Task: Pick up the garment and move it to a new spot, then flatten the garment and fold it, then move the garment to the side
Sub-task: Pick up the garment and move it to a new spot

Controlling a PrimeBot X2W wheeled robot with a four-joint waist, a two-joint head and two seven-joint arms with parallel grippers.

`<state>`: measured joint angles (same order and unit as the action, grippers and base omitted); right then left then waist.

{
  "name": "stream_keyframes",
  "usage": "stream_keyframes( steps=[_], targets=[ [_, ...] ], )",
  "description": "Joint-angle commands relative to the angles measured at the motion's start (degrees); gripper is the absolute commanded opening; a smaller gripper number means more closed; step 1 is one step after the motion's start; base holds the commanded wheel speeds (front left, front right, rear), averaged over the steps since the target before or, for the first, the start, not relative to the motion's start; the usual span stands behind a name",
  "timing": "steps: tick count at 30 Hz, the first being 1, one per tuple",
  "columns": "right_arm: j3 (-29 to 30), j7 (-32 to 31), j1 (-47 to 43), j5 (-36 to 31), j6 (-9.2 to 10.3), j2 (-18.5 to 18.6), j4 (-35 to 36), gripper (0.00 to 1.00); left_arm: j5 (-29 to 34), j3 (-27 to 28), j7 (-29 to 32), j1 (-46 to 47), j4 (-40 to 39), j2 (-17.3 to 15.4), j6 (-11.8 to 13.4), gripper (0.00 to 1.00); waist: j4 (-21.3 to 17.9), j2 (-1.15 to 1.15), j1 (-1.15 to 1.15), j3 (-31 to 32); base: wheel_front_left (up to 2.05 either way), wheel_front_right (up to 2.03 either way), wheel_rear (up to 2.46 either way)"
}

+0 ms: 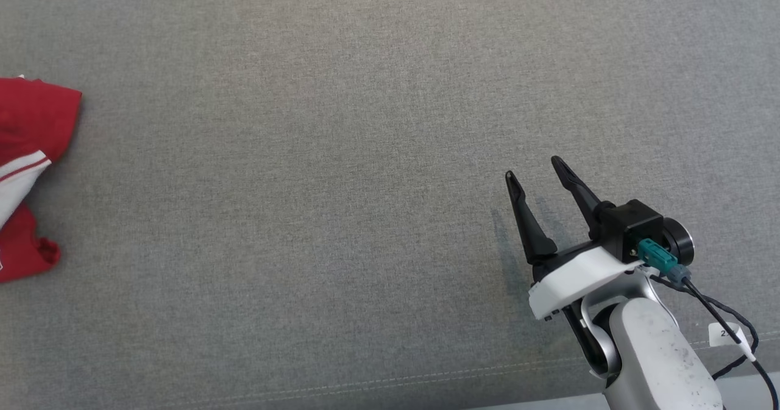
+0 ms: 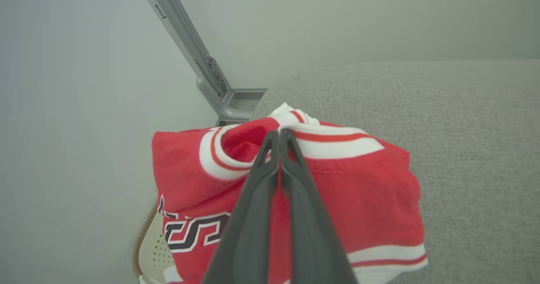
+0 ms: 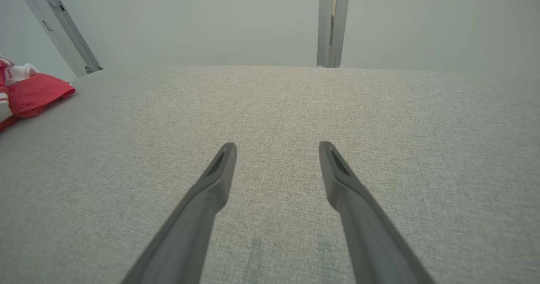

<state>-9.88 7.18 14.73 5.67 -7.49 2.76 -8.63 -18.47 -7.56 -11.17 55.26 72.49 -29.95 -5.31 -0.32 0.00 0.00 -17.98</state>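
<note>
The garment (image 1: 27,166) is a red jersey with white stripes, bunched at the far left edge of the grey fabric surface in the head view. In the left wrist view my left gripper (image 2: 279,137) is shut on the garment (image 2: 363,195), pinching it at the white-and-red striped collar; dark lettering shows lower left on the cloth. My right gripper (image 1: 536,175) hovers open over bare fabric at the lower right, far from the garment. The right wrist view shows the right gripper (image 3: 277,149) with nothing between its fingers and the garment (image 3: 33,92) at the far left.
The grey cushion surface (image 1: 341,154) stretches wide between garment and right arm. A stitched seam and front edge (image 1: 390,382) run along the bottom. Metal frame posts (image 3: 332,22) stand behind the surface against a pale wall, and one slanted post (image 2: 190,43) rises near the garment.
</note>
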Motion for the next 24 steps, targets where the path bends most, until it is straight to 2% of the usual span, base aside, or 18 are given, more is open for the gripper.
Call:
stream_keyframes(
  steps=[1, 17, 24],
  targets=[
    [-0.1, 0.5, 0.4, 0.5, 0.00, 0.2, -0.5, 1.00, 0.7, -0.8, -1.3, 1.9, -0.9, -0.6, -0.3, 0.00, 0.3, 0.00, 0.00, 1.2, 0.00, 0.00, 0.00],
    [-1.1, 3.8, -1.3, 4.5, 0.00, 0.2, -4.3, 1.00, 5.5, -7.3, -3.9, 11.0, -11.8, 0.5, -1.3, 0.00, -2.1, 0.00, 0.00, 6.9, 0.00, 0.00, 0.00],
    [-0.8, 5.4, -1.2, 6.2, 0.00, 0.2, -6.2, 1.00, 4.8, -11.5, -2.4, 11.9, -21.4, 3.3, -2.0, 0.00, -5.3, 0.00, 0.00, 8.2, 0.00, 0.00, 0.00]
  ],
)
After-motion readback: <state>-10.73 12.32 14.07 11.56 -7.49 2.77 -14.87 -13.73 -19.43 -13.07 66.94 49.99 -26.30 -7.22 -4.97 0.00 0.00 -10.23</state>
